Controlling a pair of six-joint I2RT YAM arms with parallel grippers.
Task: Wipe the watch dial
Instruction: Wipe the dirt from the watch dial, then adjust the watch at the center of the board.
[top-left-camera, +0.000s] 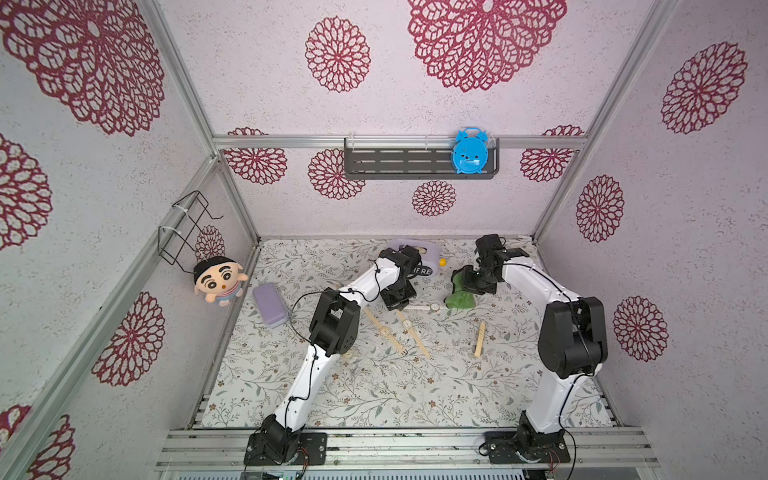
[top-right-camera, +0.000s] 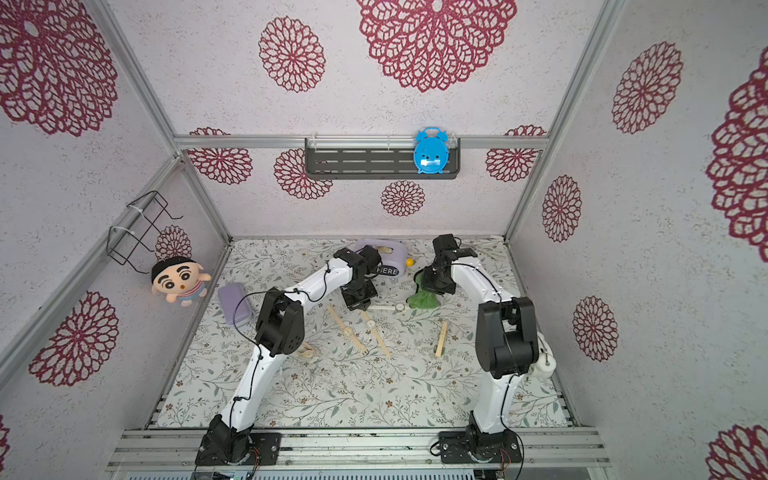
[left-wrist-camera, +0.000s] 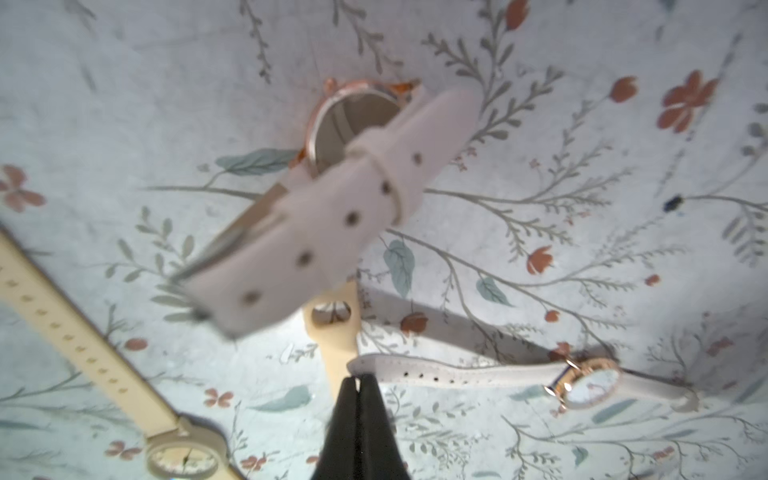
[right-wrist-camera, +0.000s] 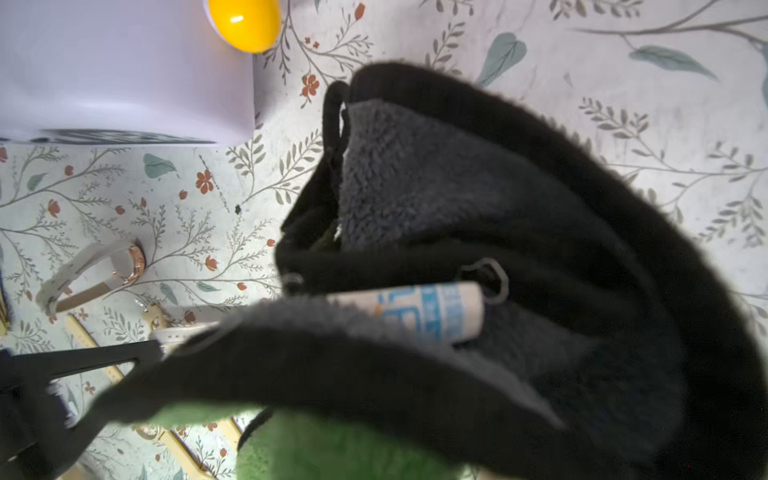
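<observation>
Hanging beside the round-dialled watch (top-left-camera: 434, 307) — a fluffy, crumpled green cloth (top-left-camera: 460, 300).

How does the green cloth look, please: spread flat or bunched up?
Bunched up: the green cloth shows crumpled, overlapping folds in both top views.

Green cloth (top-left-camera: 459, 300), white-strapped watch (left-wrist-camera: 498, 374), blue clock (top-left-camera: 470, 151), lilac case (top-left-camera: 270, 305), mat (top-left-camera: 374, 395) printed with leaves and red flowers.

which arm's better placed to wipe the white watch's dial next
Right. The right tool is shut on the green cloth, which lies just beside the white watch's dial. The left tool is shut at that watch's strap end and carries no cloth.
</observation>
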